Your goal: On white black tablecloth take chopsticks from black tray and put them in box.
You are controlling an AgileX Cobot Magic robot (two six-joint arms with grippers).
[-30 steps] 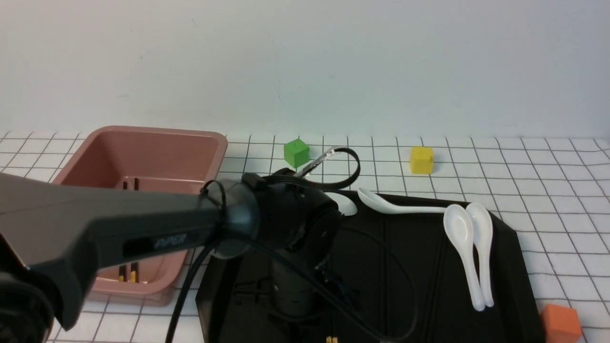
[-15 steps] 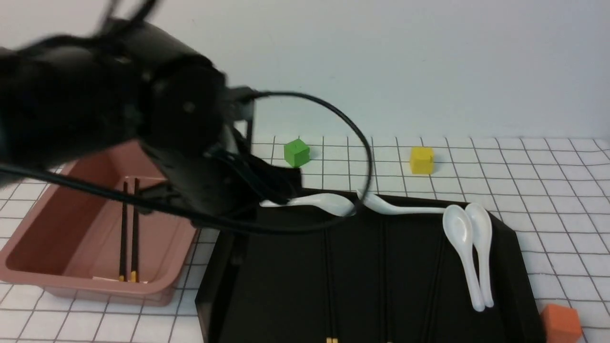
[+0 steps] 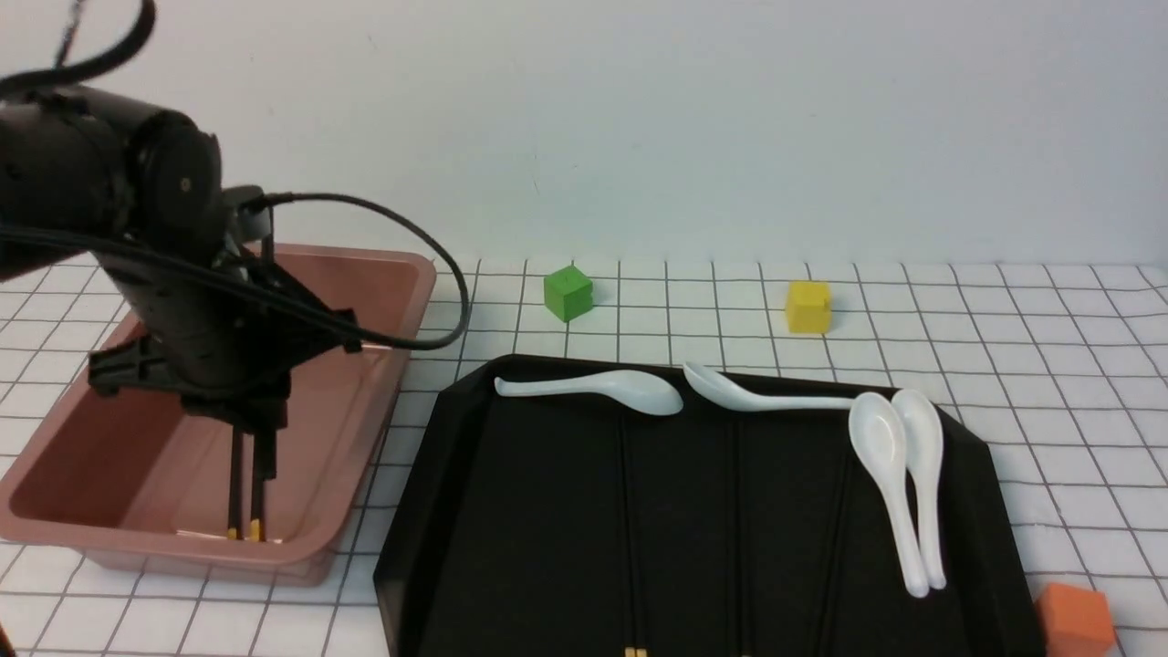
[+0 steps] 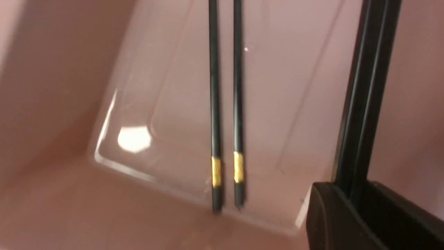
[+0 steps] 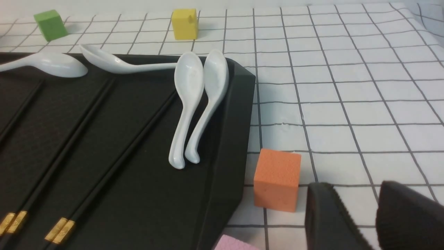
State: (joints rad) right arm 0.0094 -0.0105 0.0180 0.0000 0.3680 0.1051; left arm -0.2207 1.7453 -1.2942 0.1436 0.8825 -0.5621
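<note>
Chopsticks (image 4: 225,104) are laid in the box (image 3: 347,283); a second pair (image 4: 360,86) is pinched by the left claw (image 3: 255,429) above it. Three pairs are left on the tray (image 3: 511,547) — the right claw (image 5: 357,194) is spread.

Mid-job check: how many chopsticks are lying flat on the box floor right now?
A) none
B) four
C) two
C: the left wrist view shows two chopsticks lying side by side on the floor of the box, with their gold bands level.
</note>
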